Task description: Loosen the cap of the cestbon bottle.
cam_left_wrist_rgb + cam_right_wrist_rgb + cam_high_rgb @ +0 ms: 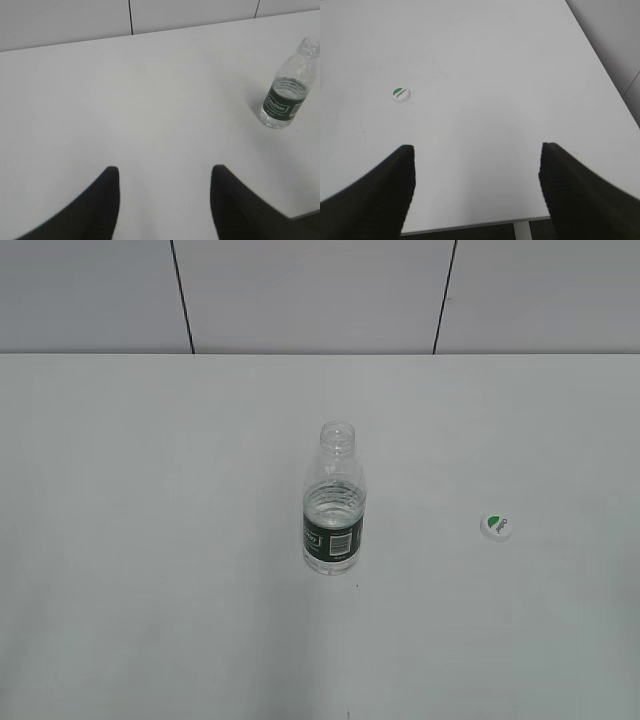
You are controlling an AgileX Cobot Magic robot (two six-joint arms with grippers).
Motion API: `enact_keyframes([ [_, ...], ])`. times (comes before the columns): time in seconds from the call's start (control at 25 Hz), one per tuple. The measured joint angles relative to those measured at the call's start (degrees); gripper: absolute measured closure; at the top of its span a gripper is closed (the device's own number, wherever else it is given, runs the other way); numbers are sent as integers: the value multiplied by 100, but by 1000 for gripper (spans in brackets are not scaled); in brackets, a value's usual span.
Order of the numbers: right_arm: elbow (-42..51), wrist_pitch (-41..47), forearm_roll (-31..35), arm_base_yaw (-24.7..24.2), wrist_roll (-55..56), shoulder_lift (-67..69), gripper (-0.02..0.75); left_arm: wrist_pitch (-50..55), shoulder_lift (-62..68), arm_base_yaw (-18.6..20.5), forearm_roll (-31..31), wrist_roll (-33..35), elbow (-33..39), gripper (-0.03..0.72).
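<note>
Left gripper (165, 175): in the left wrist view we see its two dark fingers (100, 200) rising from the bottom edge, spread apart with bare table between them; it is released and grasps nothing. We do not see it in the exterior view.

Table (150, 540): a plain white surface filling most of the exterior frame, ending at a pale panelled wall (300, 290) along the top.

Cestbon bottle (333, 502): it stands upright at the centre of the exterior frame, clear and ribbed, with a dark green label band and a white barcode. Its mouth is open, with no cap on it. In the left wrist view we find it at the upper right (287, 90), well apart from the left fingers.

Cap (497, 526): it lies flat on the table at the right of the exterior frame, well apart from the bottle, white with a green patch facing up. In the right wrist view it sits at the left of the frame (400, 93), above the left finger and clear of it.

Right gripper (477, 170): its two dark fingers (570, 190) enter from the bottom corners of the right wrist view, wide apart over bare table; it is released and holds nothing.
</note>
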Motion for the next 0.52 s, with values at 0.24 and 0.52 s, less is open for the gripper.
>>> enact_keyframes([
  [0.24, 0, -5, 0, 0, 0, 0, 147, 0, 0, 0, 0, 0, 0, 355],
  [0.52, 0, -5, 0, 0, -2, 0, 147, 0, 0, 0, 0, 0, 0, 394],
])
